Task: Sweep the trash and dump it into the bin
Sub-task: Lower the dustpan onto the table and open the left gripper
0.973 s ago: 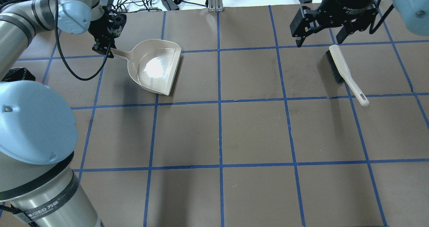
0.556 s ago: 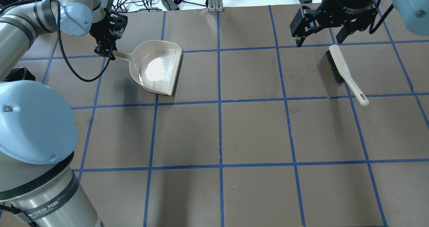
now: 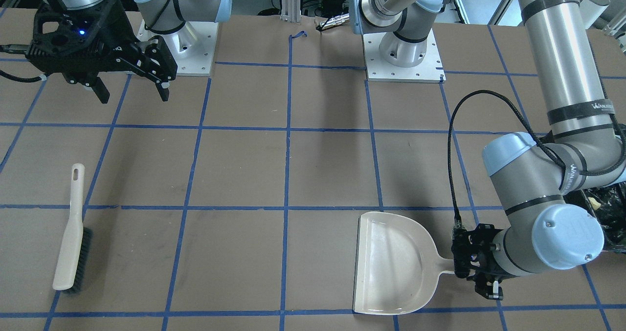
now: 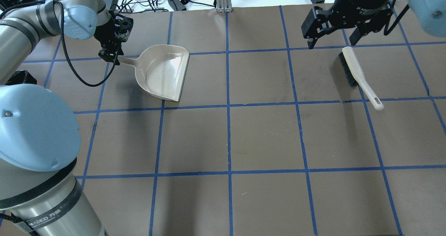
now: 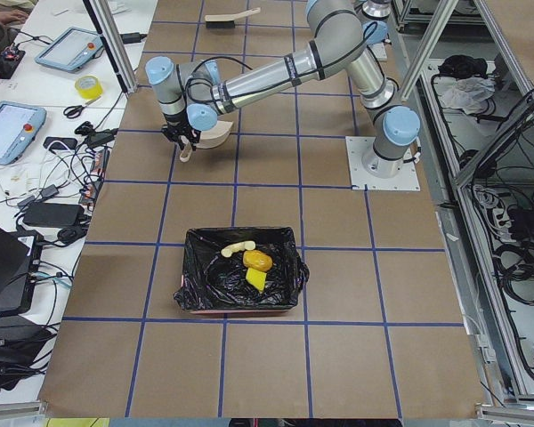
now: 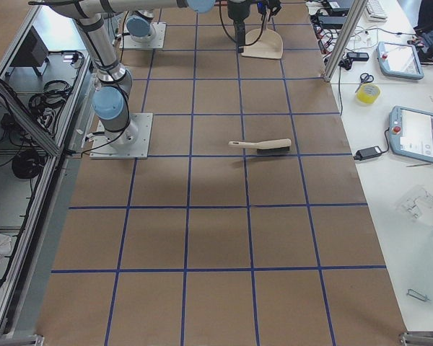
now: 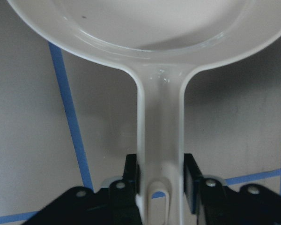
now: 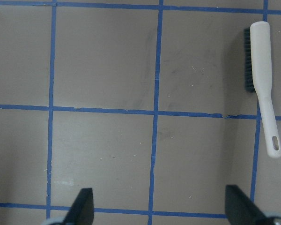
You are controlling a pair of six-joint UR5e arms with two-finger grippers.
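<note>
Left end of the counter: a rectangular pink bin lined with a crinkly black plastic bag [image 5: 205,289] stands on the brown counter with its blue tape grid [image 5: 338,294]. It is nearest in the left side view and well apart from both tools.
Inside the bag: all the trash lies here. A pale yellow half-ring slice [image 5: 237,248] is by the far wall. A glossy orange-brown potato-like lump [image 5: 258,261] is near the middle. A small yellow sponge block [image 5: 256,279] is just beside the lump on the near side.
Left arm: the left gripper [image 4: 112,56] is opening around the tip of a handle. Its fingers [image 7: 131,176] are on either side, next to the hanging hole.
Between its fingers: a beige plastic dustpan [image 4: 162,72] sits low over the counter, its straight lip turned toward the counter's middle. Whether the pan touches the surface, I cannot tell.
Far half of the counter: a beige hand brush with dark bristles [image 4: 355,70] lies on its side on the counter. Its bristle end points away from the robot's base, and its handle, with a slot at the tip, points back toward it.
Right arm: the right gripper [image 4: 331,42] hangs above the counter with its jaws spread wide. It is nearer the hand brush's handle end but apart from it, and in the wrist view the hand brush lies outside the span of the jaws.
</note>
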